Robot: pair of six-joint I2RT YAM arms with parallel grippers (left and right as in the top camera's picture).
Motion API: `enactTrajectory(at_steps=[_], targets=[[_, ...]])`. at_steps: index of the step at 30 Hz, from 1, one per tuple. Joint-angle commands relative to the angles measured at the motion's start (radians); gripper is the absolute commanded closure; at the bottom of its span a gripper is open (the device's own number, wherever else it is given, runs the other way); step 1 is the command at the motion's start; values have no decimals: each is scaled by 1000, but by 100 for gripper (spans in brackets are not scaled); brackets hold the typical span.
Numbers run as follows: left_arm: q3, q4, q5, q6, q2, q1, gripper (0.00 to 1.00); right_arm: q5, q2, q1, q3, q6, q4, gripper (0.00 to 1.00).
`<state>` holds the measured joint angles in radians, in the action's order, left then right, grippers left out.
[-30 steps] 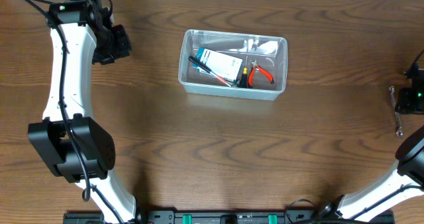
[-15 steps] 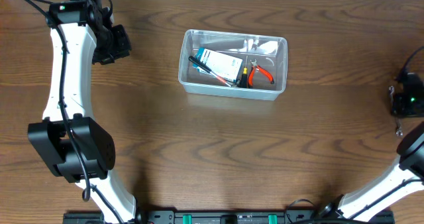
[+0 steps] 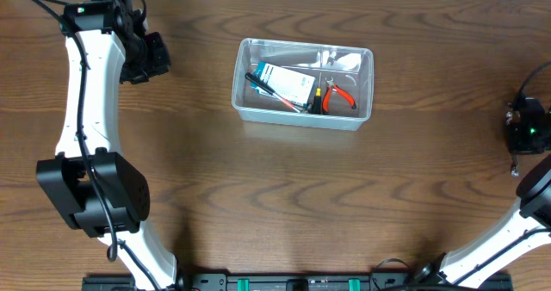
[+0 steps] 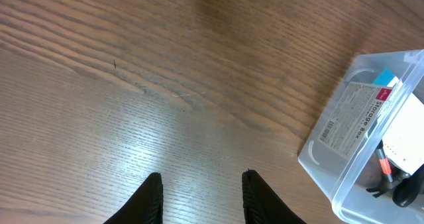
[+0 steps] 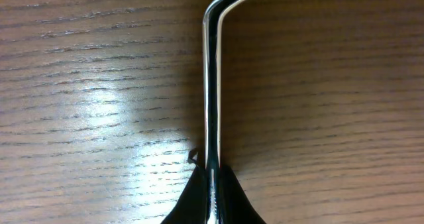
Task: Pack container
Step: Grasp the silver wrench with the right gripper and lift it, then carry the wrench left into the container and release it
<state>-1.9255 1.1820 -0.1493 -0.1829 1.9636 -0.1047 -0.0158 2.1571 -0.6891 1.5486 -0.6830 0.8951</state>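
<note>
One container (image 3: 301,117), one box (image 3: 287,83), one pliers (image 3: 342,95), one rod (image 5: 212,85)

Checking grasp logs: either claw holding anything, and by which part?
Right claw is shut on a thin shiny bent metal tool, pinched on its straight shank; the bent end sticks out. Left claw is open, empty.

Lighting bright and even, from above. Glare patches on table (image 5: 112,114) in both wrist views (stronger at right). Bright streak along metal tool (image 5: 211,85). Shadows soft, container (image 4: 324,164) sharp.
</note>
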Motion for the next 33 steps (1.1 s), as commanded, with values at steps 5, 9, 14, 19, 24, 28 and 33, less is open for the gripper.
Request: enactTrajectory(at_steps=[5, 9, 14, 19, 24, 28, 33], targets=[[7, 7, 12, 6, 12, -1, 71, 6, 16, 5, 10, 104, 2, 99], [7, 7, 12, 6, 12, -1, 71, 34, 0, 45, 78, 151, 23, 99], [7, 7, 12, 6, 12, -1, 71, 51, -6, 140, 239, 182, 106, 99], [7, 7, 12, 6, 12, -1, 71, 74, -6, 285, 413, 182, 191, 99], [7, 6, 12, 6, 12, -1, 71, 165, -6, 446, 549, 181, 225, 99], [7, 7, 12, 6, 12, -1, 71, 200, -6, 594, 618, 181, 255, 99], [7, 6, 12, 6, 12, -1, 71, 200, -6, 772, 633, 154, 266, 99]])
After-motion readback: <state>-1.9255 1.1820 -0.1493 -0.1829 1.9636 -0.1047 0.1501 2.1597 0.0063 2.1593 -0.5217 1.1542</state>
